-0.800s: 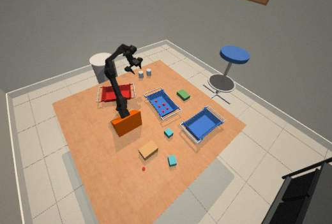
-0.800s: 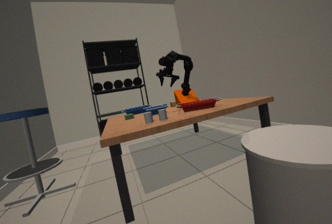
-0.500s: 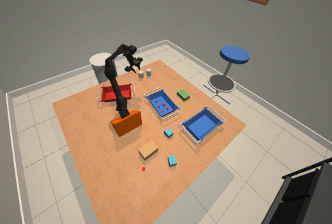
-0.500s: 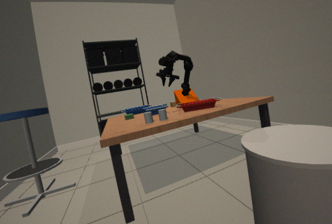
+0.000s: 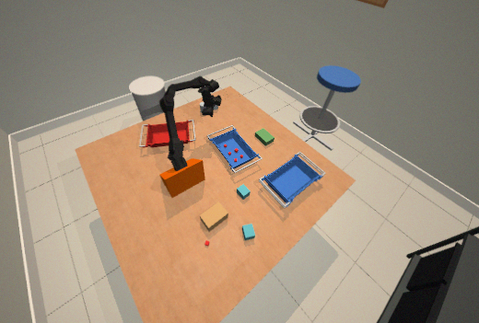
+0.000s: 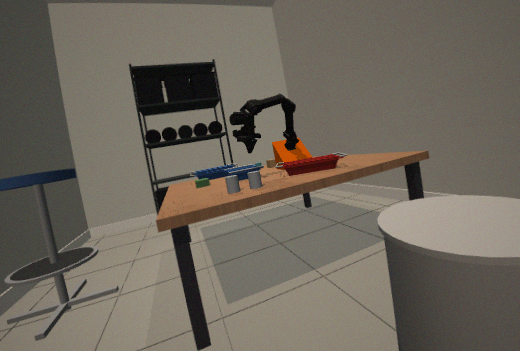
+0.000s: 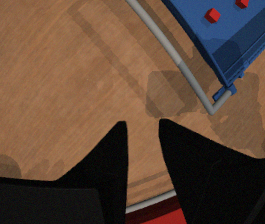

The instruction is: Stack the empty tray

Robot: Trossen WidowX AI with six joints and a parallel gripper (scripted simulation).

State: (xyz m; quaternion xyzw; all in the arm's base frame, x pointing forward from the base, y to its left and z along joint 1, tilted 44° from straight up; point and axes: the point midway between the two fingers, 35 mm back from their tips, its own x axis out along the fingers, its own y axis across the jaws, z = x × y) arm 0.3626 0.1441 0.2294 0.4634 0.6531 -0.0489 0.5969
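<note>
The loaded blue tray (image 5: 224, 143) (image 7: 253, 27) stands mid-table, with several small red blocks (image 5: 236, 150) (image 7: 212, 16) inside. Its far wire bar (image 7: 179, 67) and its near wire bar (image 5: 249, 166) are swung out over its ends. The empty blue tray (image 5: 291, 179) (image 6: 212, 171) lies beside it, upright, its bars also out over the ends. My gripper (image 5: 208, 114) (image 6: 250, 151) (image 7: 141, 128) is above the table beyond the loaded tray's far end, pointing down. Its fingers are partly open, with a narrow gap and nothing between them.
A red tray (image 5: 167, 134) (image 6: 312, 165) (image 7: 158, 218) stands left of the loaded tray. Two grey cylinders (image 6: 232, 184) stand near the gripper. A green block (image 5: 264, 136), teal blocks (image 5: 243, 190), a tan block (image 5: 214, 215) and the orange block (image 5: 186, 179) at the arm's base are also on the table.
</note>
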